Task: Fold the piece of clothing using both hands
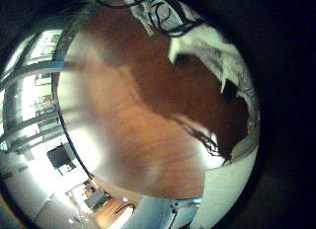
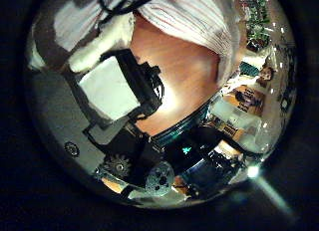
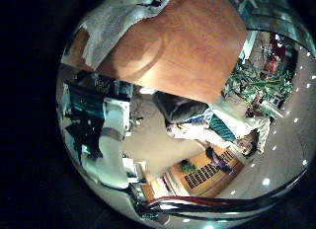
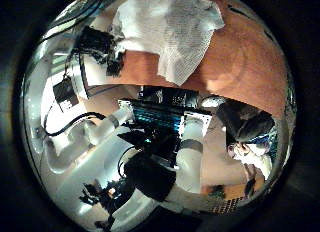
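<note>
A wooden surface (image 1: 138,101) with a warm reddish-brown top, seen from above in several views. Beyond its edge lies a pale floor (image 3: 163,140). Tall windows (image 1: 30,91) line one side of the room, letting in bright daylight

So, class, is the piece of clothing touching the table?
Touching. The right thumb side palm view shows the clothing lying spread on the table, with its edge resting directly on the tabletop and no gap.

light: bright, glare on table (image 1: 128,101) | shadows: soft | edges: fisheye-warped, dark surround
</note>
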